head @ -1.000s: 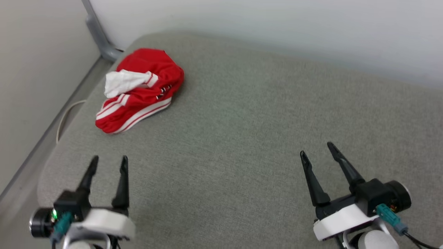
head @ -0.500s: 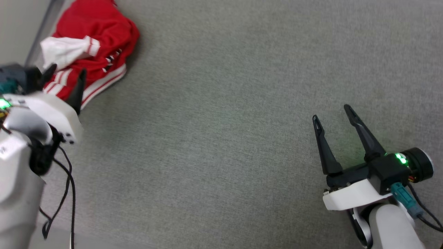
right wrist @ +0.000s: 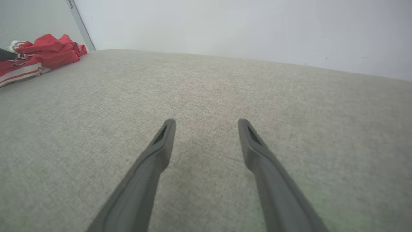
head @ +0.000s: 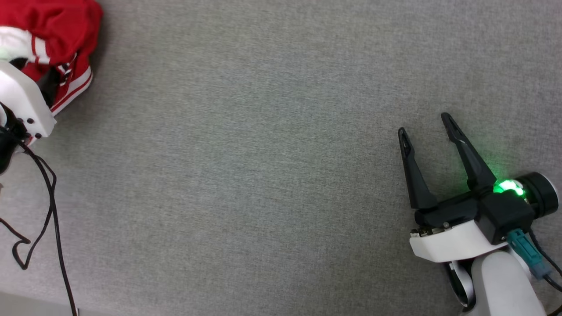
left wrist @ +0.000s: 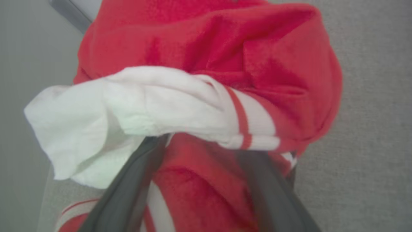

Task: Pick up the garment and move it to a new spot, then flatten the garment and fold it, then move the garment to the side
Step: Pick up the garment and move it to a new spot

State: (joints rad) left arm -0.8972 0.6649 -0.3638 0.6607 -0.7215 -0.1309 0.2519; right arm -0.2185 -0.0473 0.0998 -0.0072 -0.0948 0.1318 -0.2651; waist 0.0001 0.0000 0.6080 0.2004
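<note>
The garment (head: 57,22), a crumpled red jersey with a white sleeve and red-and-white striped trim, lies at the top left corner of the head view. My left gripper's white housing (head: 22,101) sits right against it. In the left wrist view the left gripper (left wrist: 209,146) is open, its two dark fingers pushed into the garment (left wrist: 257,58) just under the white sleeve (left wrist: 154,106), with red cloth between them. My right gripper (head: 423,123) stands open over bare surface at the lower right, far from the garment (right wrist: 48,51), with nothing between its fingers (right wrist: 206,122).
Everything rests on a wide grey fabric-covered surface (head: 263,153). A pale wall (right wrist: 241,29) runs behind it, and a grey post (right wrist: 80,25) stands at the corner by the garment. A black cable (head: 50,197) hangs from my left arm near the surface's front edge.
The head camera has tilted down and shifted, sliding the garment toward the top left corner. My left arm has reached forward until its fingers enter the garment. The right gripper stays open.
</note>
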